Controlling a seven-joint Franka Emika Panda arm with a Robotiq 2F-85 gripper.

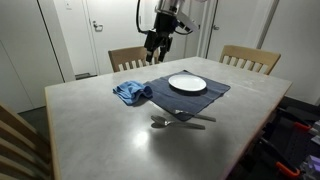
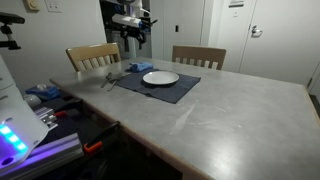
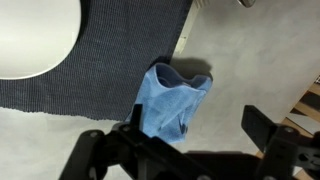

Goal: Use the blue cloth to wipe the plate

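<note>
Dark fingers [image 3: 262, 128] of the hand [image 3: 195, 135] fill the bottom of the wrist view. They are spread wide and hold nothing. Between them, a little nearer one finger than the other, the blue cloth [image 3: 172, 100] lies crumpled on the pale surface [image 3: 250, 60]. One corner of it overlaps the edge of the dark placemat [image 3: 100, 60].

The cloth's long axis runs up and down that view, roughly square to the line between the fingers. A straight descent would probably close them across its narrow width, though the cloth looks slightly off-centre.

In an exterior view the hand [image 1: 155, 42] hangs high above the surface, well apart from the cloth [image 1: 131, 93]. The cloth sits below it and toward the camera, touching the placemat's side. The white plate [image 1: 187, 83] rests in the middle of the placemat, just beside the cloth. Cutlery [image 1: 175, 122] lies at the mat's near edge.

The likely step is to lower onto the cloth; the plate is not yet wiped.
</note>
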